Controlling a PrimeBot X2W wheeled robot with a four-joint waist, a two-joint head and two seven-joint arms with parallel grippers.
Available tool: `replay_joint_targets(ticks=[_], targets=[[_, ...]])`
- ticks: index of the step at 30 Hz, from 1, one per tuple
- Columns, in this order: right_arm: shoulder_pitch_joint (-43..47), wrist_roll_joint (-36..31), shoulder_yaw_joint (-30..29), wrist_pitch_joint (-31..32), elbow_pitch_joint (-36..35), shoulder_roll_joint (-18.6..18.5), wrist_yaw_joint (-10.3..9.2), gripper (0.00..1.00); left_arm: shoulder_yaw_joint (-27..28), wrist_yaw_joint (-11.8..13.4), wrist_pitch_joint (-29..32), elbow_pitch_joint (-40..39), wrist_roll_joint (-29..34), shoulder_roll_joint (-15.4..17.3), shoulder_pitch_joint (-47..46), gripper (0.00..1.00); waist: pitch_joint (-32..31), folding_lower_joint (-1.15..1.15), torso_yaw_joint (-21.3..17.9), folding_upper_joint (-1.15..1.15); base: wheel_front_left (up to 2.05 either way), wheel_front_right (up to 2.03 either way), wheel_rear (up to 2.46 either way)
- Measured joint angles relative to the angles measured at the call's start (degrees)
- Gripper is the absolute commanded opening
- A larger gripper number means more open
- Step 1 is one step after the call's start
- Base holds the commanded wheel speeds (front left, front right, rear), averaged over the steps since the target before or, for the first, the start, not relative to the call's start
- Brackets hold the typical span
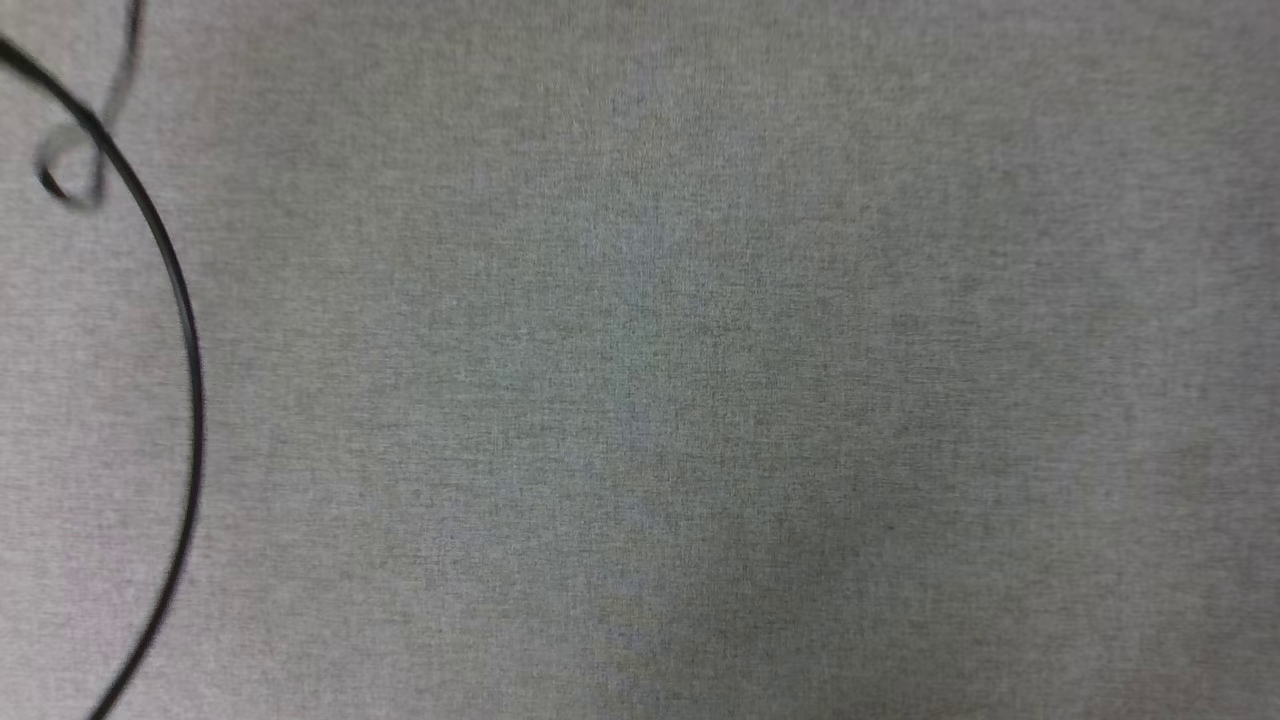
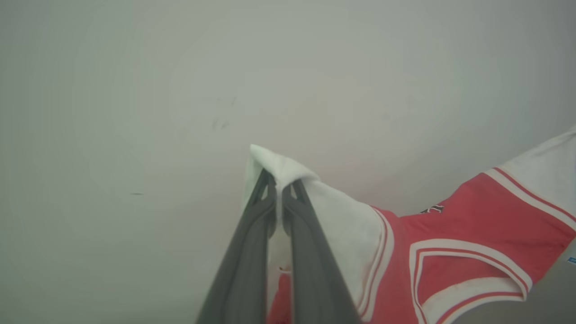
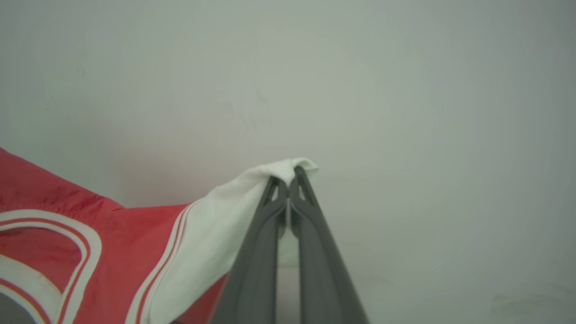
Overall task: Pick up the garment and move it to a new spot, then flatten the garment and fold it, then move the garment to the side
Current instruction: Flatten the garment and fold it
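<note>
Left wrist view is showing the left hand (image 2: 280, 182) clamping one white sleeve (image 2: 342, 220) of the shirt (image 2: 468, 234). The right hand (image 3: 288, 180) is clamping the other, so the shirt is hanging stretched sideways between them, equally near both.

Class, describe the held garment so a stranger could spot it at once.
Against the plain pale backdrop, find the left gripper and right gripper. The garment hangs between them, a white sleeve pinched in each. Its red body with striped trim stands out.
</note>
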Motion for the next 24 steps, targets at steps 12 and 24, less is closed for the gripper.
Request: replay_joint_targets(ticks=[12, 24], targets=[[31.9, 6.3, 6.0, -4.3, -8.2, -3.3, 0.0, 0.0, -0.1, 2.4, -6.7, -7.4, -7.0, 2.0, 35.4, 0.0, -9.4, -0.01, -0.3, 0.0, 0.0, 0.0, 0.0], [61.9, 8.7, 1.2, -3.3, -17.7, -3.6, 0.01, 0.0, 0.2, 7.7, -8.9, -19.7, -13.7, 4.6, 65.8, 0.0, -21.0, -0.03, -0.7, 0.0, 0.0, 0.0, 0.0]])
